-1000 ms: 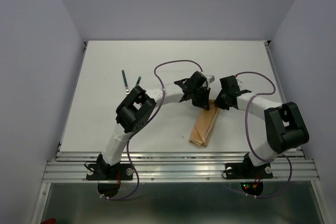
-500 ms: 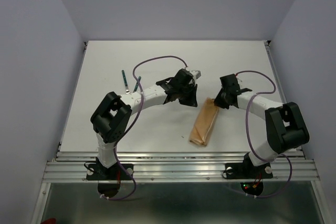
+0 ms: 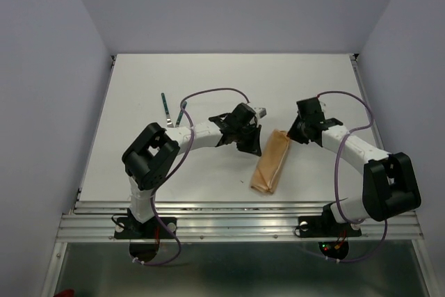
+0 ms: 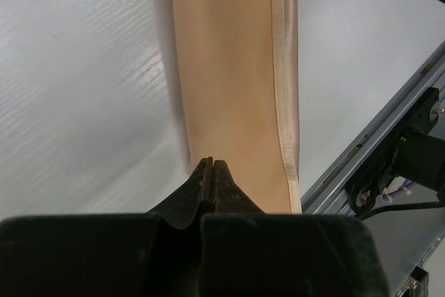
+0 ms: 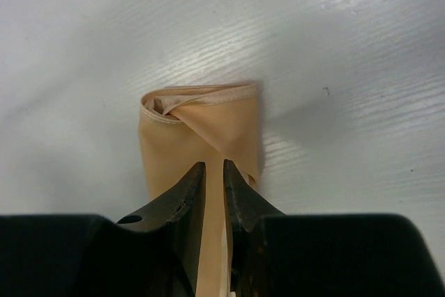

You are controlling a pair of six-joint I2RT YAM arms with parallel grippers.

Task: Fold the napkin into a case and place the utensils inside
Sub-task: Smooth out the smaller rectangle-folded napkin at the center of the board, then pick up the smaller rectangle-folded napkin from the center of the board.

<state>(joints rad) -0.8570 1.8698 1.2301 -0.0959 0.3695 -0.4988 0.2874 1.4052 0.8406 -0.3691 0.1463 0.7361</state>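
The napkin lies folded as a narrow peach-tan case (image 3: 271,163), slanting across the table's middle. In the right wrist view its near end shows a folded mouth with a diagonal flap. My right gripper (image 5: 214,165) hangs over the far end (image 3: 295,133), its jaws a narrow gap apart with nothing pinched between them. Just left of the case's far end, my left gripper (image 3: 250,145) is shut and empty; its tips (image 4: 212,163) point along the case (image 4: 229,67). Two utensils with thin green handles (image 3: 165,104) (image 3: 182,113) lie at the left; their metal ends are too small to make out.
The white table (image 3: 229,74) is walled by grey-lilac panels on three sides. An aluminium rail (image 3: 236,213) runs along the near edge, seen also in the left wrist view (image 4: 375,165). Purple cables (image 3: 215,92) loop above both arms.
My left arm has drawn back to the left, off the case's far end, staying shut. The right gripper's jaws have parted slightly and its elbow has swung out to the right.
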